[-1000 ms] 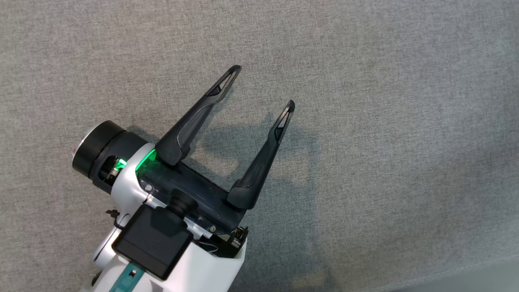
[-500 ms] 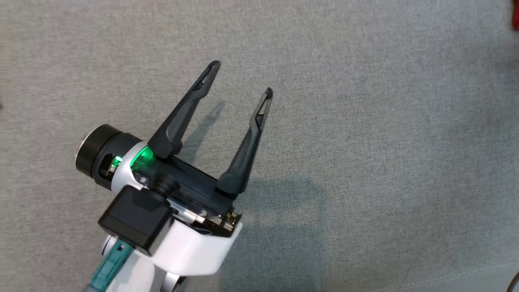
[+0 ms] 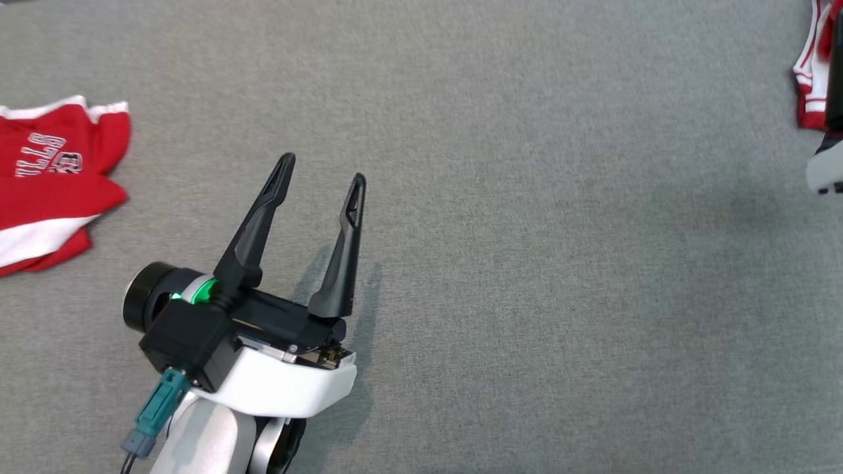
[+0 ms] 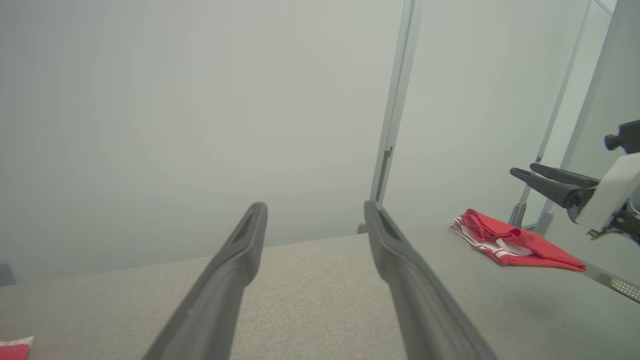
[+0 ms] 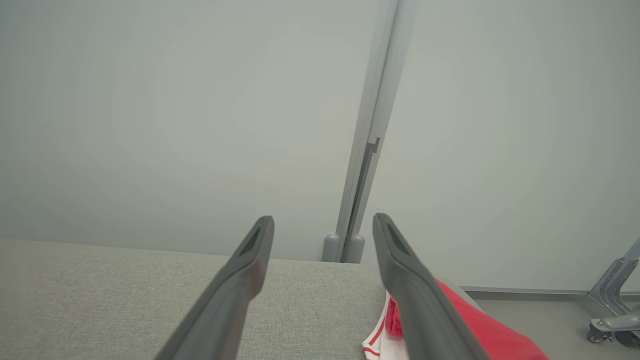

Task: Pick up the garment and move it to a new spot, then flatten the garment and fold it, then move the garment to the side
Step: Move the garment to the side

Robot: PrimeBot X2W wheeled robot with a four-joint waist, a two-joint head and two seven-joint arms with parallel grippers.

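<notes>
The camera has swung — a red shirt (image 3: 53,178) now shows at the left edge. The left gripper (image 3: 323,168) and right gripper (image 5: 321,221) stand open, empty — nothing grabbed yet.

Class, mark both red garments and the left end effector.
lettered red garment (image 3: 59,191): head view, red cloth below lettering.
other red garment (image 4: 537,250): left wrist view, red upper fold.
left end effector (image 3: 323,168): head view, between its fingertips.

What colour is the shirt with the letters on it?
The shirt is red with white trim; best in head view.
</notes>
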